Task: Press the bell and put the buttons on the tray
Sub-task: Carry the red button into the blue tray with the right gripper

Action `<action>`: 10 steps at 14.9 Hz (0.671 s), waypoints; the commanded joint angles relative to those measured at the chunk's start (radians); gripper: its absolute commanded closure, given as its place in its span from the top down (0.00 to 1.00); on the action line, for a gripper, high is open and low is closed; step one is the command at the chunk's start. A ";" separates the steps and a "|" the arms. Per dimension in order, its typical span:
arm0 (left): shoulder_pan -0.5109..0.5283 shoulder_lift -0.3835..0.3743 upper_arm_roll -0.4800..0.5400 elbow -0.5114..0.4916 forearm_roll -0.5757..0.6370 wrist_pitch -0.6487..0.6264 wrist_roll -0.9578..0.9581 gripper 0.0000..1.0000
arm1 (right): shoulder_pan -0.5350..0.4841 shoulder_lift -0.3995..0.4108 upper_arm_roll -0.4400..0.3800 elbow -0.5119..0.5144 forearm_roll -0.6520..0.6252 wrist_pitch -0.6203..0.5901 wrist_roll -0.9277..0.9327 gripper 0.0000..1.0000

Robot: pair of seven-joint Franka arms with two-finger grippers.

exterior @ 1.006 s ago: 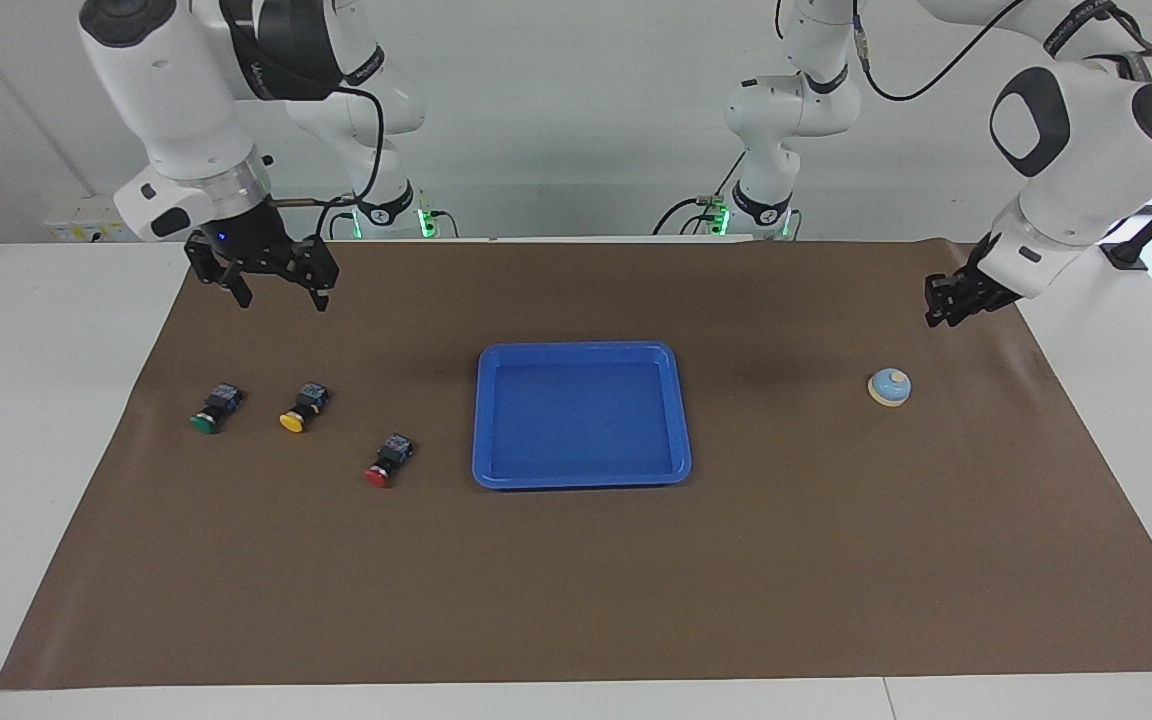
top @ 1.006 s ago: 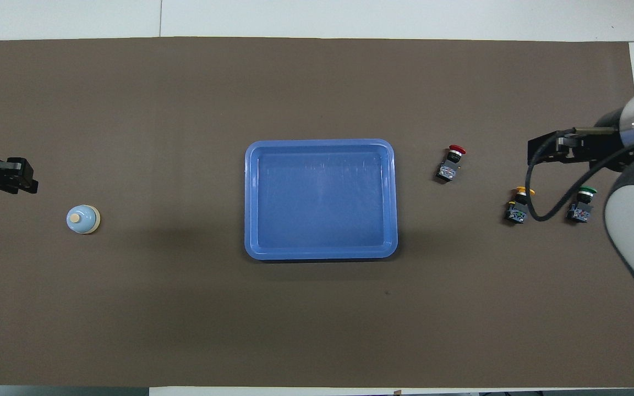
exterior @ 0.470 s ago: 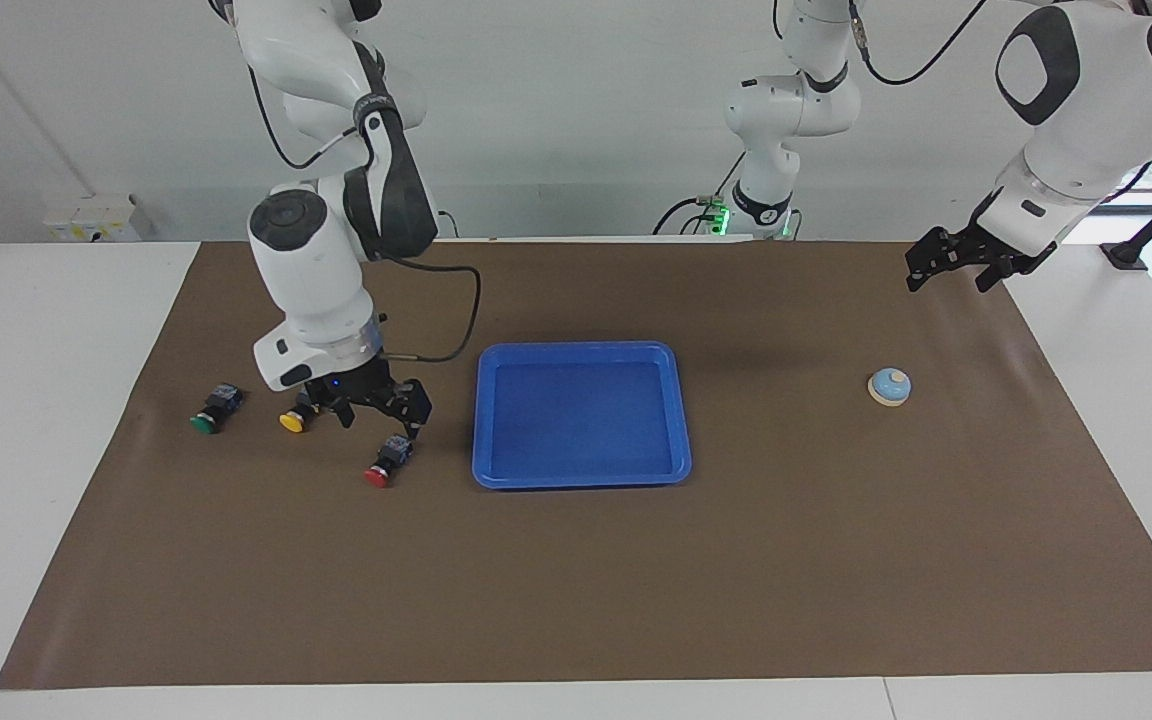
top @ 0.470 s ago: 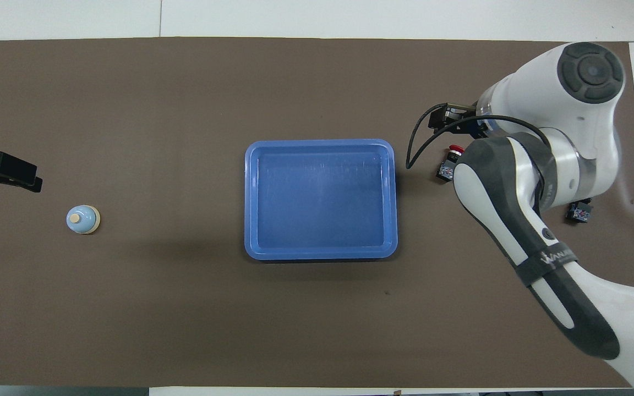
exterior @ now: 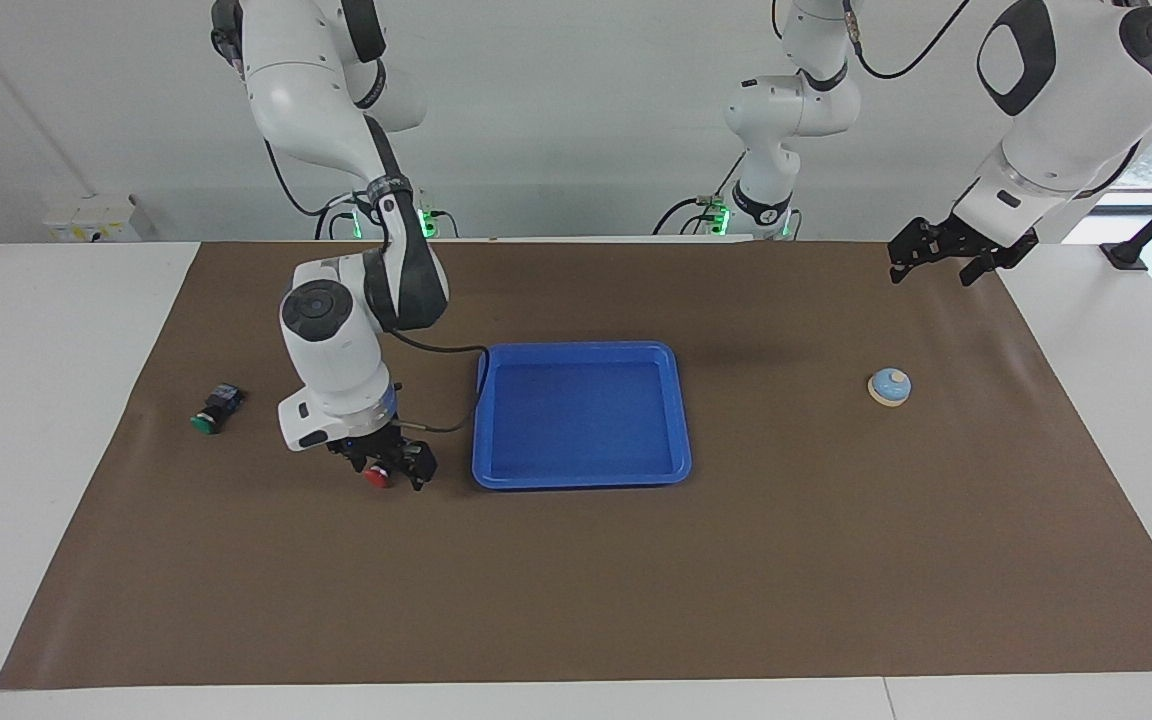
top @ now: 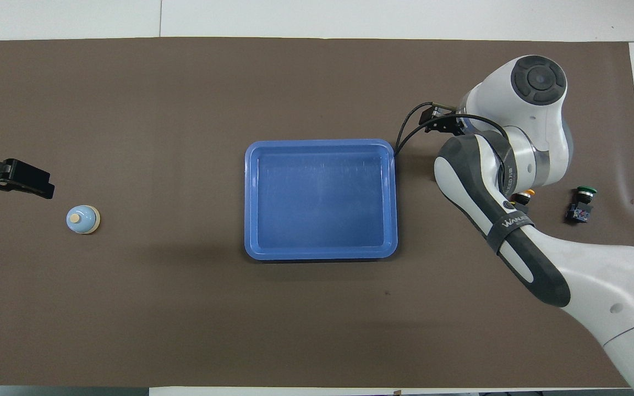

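My right gripper (exterior: 383,468) is low over the mat beside the blue tray (exterior: 581,348), its open fingers still above the red button (exterior: 376,477). In the overhead view the right arm hides the red button. The green button (exterior: 214,410) lies toward the right arm's end of the table and also shows in the overhead view (top: 582,202). The yellow button (top: 525,195) peeks out from under the right arm. The bell (exterior: 889,387) sits toward the left arm's end. My left gripper (exterior: 939,258) is open and empty, up in the air near the bell.
A brown mat (exterior: 576,580) covers the table. The tray (top: 321,144) has nothing in it. The right arm's cable (exterior: 446,350) hangs close to the tray's rim. White table (exterior: 46,330) borders the mat at both ends.
My right arm swung in from the mat's edge over the buttons and came down toward the red button. My left gripper rose, turned and opened near the bell.
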 commanded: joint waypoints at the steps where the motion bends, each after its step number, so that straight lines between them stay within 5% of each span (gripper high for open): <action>1: 0.011 -0.018 -0.013 -0.018 -0.004 -0.023 0.000 1.00 | -0.008 -0.013 0.008 -0.061 -0.019 0.052 0.032 1.00; 10: 0.016 -0.032 -0.008 -0.023 -0.004 -0.014 -0.010 1.00 | -0.006 -0.041 0.007 -0.157 -0.023 0.058 0.006 1.00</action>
